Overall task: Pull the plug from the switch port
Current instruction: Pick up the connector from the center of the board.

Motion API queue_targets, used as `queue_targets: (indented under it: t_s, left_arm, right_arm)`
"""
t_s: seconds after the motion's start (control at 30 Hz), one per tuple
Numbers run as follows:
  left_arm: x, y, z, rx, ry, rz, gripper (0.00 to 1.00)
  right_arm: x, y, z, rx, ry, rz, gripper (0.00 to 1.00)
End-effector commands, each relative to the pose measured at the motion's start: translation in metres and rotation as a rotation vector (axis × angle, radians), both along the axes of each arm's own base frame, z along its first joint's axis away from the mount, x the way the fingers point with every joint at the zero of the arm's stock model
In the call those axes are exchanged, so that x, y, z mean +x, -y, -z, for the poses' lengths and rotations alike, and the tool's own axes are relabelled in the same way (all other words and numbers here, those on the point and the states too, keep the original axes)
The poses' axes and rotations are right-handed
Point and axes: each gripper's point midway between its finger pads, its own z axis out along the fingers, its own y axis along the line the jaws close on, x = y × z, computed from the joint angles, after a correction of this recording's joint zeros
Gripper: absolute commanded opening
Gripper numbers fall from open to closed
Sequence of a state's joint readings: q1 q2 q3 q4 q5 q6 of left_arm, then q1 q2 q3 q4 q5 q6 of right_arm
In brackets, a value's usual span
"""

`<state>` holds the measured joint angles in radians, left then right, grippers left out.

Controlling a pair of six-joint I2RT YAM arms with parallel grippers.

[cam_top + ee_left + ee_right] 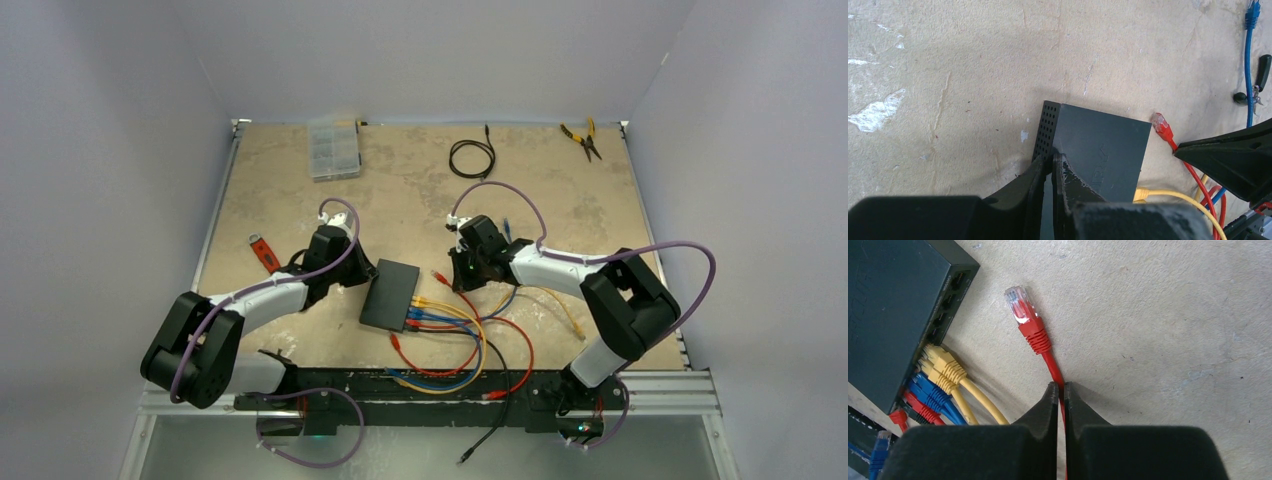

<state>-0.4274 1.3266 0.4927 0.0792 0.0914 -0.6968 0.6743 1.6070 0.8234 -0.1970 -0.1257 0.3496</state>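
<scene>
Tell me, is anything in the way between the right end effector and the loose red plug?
Nothing visible. The right end effector is shut on the red cable just behind the red plug, which lies on the table, out of the switch.

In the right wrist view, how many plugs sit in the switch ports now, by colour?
Yellow plugs: 2
Blue plugs: 2
Red plug: 1
Black plug: 1
Total: 6 in the switch
The loose red plug beside the switch is not counted.

Left hand (1053, 160) and right hand (1060, 388) both closed
</scene>
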Motion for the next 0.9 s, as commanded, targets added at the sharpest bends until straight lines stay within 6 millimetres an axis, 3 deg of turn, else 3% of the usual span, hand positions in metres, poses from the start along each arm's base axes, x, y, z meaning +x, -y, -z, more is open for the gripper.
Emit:
queue_targets:
  t_s: [0.0, 0.2, 0.5, 0.7, 0.87]
  left_arm:
    - [-0.034, -0.032, 0.045, 0.156, -0.158, -0.025, 0.10]
    - [-0.033, -0.033, 0.045, 0.159, -0.159, -0.026, 0.10]
    - [-0.033, -0.032, 0.045, 0.158, -0.159, -0.024, 0.10]
    - [-0.034, -0.032, 0.045, 0.158, -0.159, -0.023, 0.10]
    - [-0.034, -0.032, 0.045, 0.157, -0.158, -0.024, 0.10]
  right_arm:
    - [0.006, 0.000, -0.002, -0.029, 0.013, 0.000, 0.00]
    - [0.003, -0.018, -0.014, 0.055, -0.011, -0.046, 0.00]
    - [0.021, -0.032, -0.049, 0.235, 0.008, -0.059, 0.00]
    - [0.038, -0.015, -0.077, 0.370, 0.031, -0.031, 0.00]
    - [0.055, 0.005, -0.094, 0.383, 0.081, 0.031, 0.00]
